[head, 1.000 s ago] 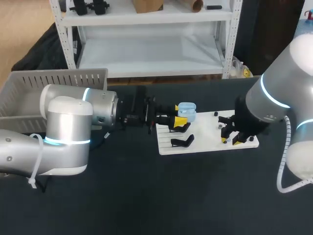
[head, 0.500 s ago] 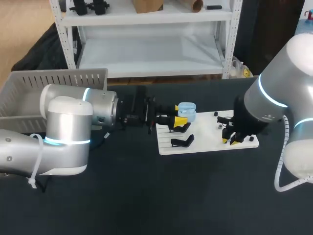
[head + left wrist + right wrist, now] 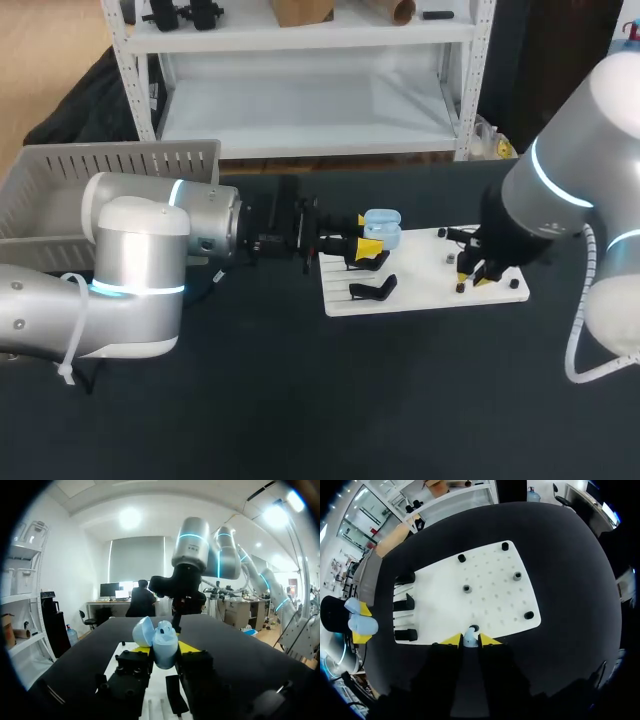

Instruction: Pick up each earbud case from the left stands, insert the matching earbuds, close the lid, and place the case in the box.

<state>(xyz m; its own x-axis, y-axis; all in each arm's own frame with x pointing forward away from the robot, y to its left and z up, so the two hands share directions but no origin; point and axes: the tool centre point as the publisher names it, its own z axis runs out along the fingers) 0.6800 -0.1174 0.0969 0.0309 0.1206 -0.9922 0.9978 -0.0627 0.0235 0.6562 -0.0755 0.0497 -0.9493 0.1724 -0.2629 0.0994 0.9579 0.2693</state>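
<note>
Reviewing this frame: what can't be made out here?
Earbud case cavity: left wrist view, its own shell hides it; head view, too small.
Earbud in the right end effector: right wrist view, the end effector covers most of it.
Box contents: head view, left arm and the picture's edge hide them.

The table [image 3: 300, 420] has a dark, matt top. Behind its far edge stands a white metal shelf unit [image 3: 300, 38] on a light wooden floor [image 3: 50, 60]. The left wrist view shows white walls [image 3: 75, 565], a grey blind [image 3: 136, 560] over a window and bright ceiling lamps [image 3: 129, 517].
</note>
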